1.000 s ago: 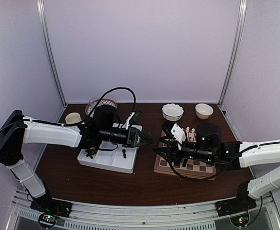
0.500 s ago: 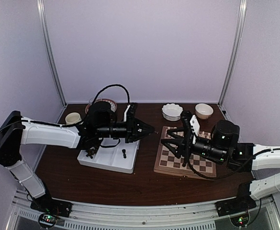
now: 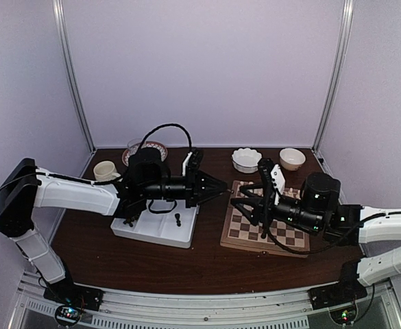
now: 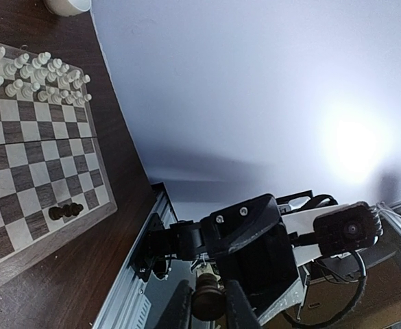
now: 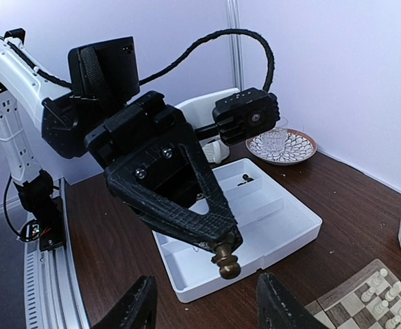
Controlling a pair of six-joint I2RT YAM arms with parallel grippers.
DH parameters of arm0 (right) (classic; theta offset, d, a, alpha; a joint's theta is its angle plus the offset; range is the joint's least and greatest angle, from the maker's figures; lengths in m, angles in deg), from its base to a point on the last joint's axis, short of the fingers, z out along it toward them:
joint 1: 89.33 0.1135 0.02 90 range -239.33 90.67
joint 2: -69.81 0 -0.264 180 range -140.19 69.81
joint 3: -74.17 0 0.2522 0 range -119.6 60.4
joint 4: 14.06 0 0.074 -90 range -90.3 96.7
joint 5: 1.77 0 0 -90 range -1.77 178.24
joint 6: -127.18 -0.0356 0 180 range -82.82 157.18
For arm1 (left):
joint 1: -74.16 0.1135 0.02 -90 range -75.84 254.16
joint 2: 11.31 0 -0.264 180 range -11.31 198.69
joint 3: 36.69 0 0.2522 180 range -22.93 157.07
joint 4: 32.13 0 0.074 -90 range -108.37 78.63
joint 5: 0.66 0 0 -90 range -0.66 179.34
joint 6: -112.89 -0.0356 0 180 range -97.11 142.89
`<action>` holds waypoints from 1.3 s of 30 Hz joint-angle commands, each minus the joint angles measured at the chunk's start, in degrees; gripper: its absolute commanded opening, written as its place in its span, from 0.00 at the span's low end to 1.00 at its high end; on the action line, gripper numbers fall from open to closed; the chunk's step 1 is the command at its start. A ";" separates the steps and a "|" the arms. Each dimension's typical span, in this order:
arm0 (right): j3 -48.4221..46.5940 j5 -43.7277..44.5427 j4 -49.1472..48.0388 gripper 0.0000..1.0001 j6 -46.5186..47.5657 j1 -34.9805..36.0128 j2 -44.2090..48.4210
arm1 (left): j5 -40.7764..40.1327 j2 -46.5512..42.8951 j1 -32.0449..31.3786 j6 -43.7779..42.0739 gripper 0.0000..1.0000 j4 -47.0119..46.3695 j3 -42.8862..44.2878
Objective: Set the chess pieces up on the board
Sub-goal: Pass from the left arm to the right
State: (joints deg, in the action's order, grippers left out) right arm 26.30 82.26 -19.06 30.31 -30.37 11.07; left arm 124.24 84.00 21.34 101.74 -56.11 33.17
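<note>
My left gripper (image 3: pixel 222 186) is shut on a small dark brown chess piece (image 5: pixel 226 260) and holds it out in the air between the tray and the board. In the left wrist view the piece (image 4: pixel 208 301) is pinched between the two fingers. My right gripper (image 3: pixel 236 205) faces it from the right, open, with nothing between its fingers (image 5: pixel 140 301); the piece hangs just ahead of them. The checked board (image 3: pixel 245 233) lies under the right arm. One dark piece (image 4: pixel 66 212) stands upright near the board's edge.
A white divided tray (image 3: pixel 152 233) left of the board holds a few dark pieces (image 3: pixel 177 219). Cream chessmen (image 4: pixel 35 75) stand in rows on the board's far side. Two white bowls (image 3: pixel 247 159) (image 3: pixel 292 158), a cup (image 3: pixel 105 169) and a patterned plate with a glass (image 5: pixel 280 145) stand at the back.
The right gripper has lifted off the board's left edge and drawn back to the right. The left gripper has risen and moved right with the piece, toward the right gripper.
</note>
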 commanded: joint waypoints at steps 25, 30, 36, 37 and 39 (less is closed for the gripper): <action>1.30 -8.49 -4.81 0.30 -3.06 -3.71 -1.38 | 4.48 2.87 -1.14 5.94 0.14 -9.81 -0.07; 1.40 -9.37 -5.30 0.27 -3.36 -4.06 -1.55 | 5.07 3.63 -1.20 6.87 0.14 -11.12 0.15; 1.41 -9.89 -5.29 0.22 -3.50 -4.37 -1.60 | 5.13 4.08 -1.37 7.49 0.14 -11.96 0.15; 1.41 -9.85 -5.29 0.22 -3.58 -4.46 -1.63 | 5.18 4.09 -1.36 7.58 0.14 -12.08 0.23; 1.36 -9.95 -5.26 0.19 -3.57 -4.60 -1.64 | 5.33 4.18 -1.41 7.95 0.14 -12.51 0.25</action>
State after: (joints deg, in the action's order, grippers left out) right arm 27.04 73.34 -22.84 27.42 -34.52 9.62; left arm 128.39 87.39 20.40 108.86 -64.22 33.14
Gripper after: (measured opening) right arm 0.210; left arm 0.143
